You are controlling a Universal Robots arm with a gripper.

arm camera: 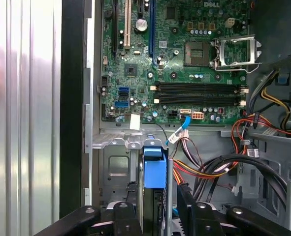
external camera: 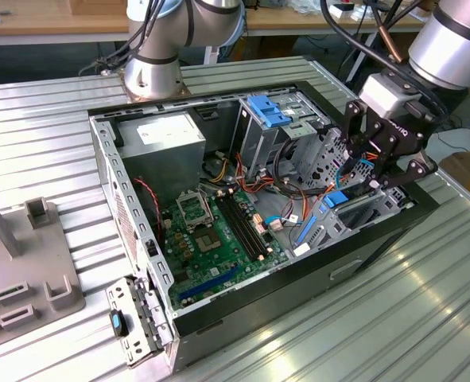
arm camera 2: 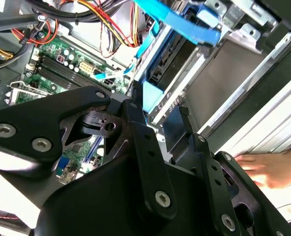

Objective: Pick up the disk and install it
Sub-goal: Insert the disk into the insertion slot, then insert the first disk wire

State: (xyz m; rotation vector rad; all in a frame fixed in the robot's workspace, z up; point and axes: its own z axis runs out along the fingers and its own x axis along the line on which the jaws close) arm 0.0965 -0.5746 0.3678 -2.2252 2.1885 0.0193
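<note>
Where the exterior view's left begins, a moulded grey plastic fixture (external camera: 20,263) rests on the ribbed, brushed-metal table (external camera: 44,119). Next comes the open computer case (external camera: 242,306), a black-edged box of bare sheet steel lying on its side. Within it, toward that left, sits a boxy grey power supply (external camera: 167,135) with a white label. Nearer the camera lies the green motherboard (external camera: 219,239), flat and densely populated, with a square silver socket frame and long black memory slots. Further right stands the perforated steel drive cage (external camera: 258,147), topped by a glossy blue plastic latch (external camera: 268,110). Red, orange, yellow and black cables (external camera: 294,191) loop between cage and board. At the exterior view's right, the matte black gripper (external camera: 362,179) reaches down into the case's end bay.

In the first wrist view its fingers (arm camera: 126,216) are open around the disk (arm camera: 154,169), one beside each broad face. The disk stands on edge: a thin slab, its far end capped by a smooth blue plastic rail, with dark metal beneath; its faces are hidden. It sits just beside the grey stamped bay wall (arm camera: 116,167), with the motherboard beyond. In the second wrist view a person's hand (arm camera 2: 268,167) lies on the table outside the case.
</note>
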